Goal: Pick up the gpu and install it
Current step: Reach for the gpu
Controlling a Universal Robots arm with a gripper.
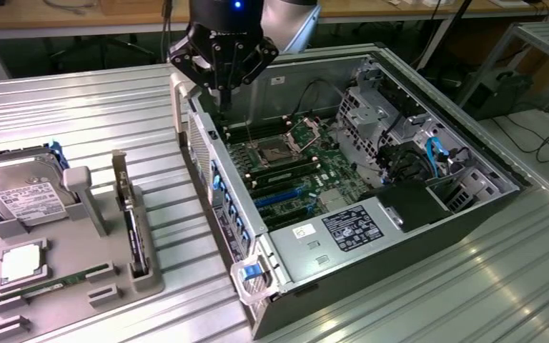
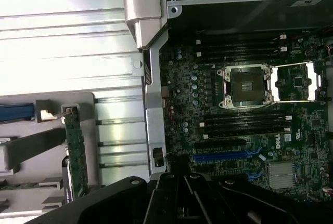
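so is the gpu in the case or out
Out. The gpu stands on edge in the grey holder beside the open case; the blue slots on its board are bare.

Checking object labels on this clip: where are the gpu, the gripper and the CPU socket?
gpu (image 1: pixel 136 239), exterior view, long edge of the upright card.
gripper (image 1: pixel 224 100), exterior view, tips of its shut fingers.
CPU socket (image 2: pixel 247 86), wrist view, centre of the socket.

Open computer case (image 1: pixel 399 264) on a ribbed metal table (image 1: pixel 83 114), green board (image 1: pixel 289 171) with a square socket (image 1: pixel 279 150) inside it, gray tray (image 1: pixel 74 286) on the exterior view's left, silver hard drive (image 1: pixel 22 193) resting at its far end.
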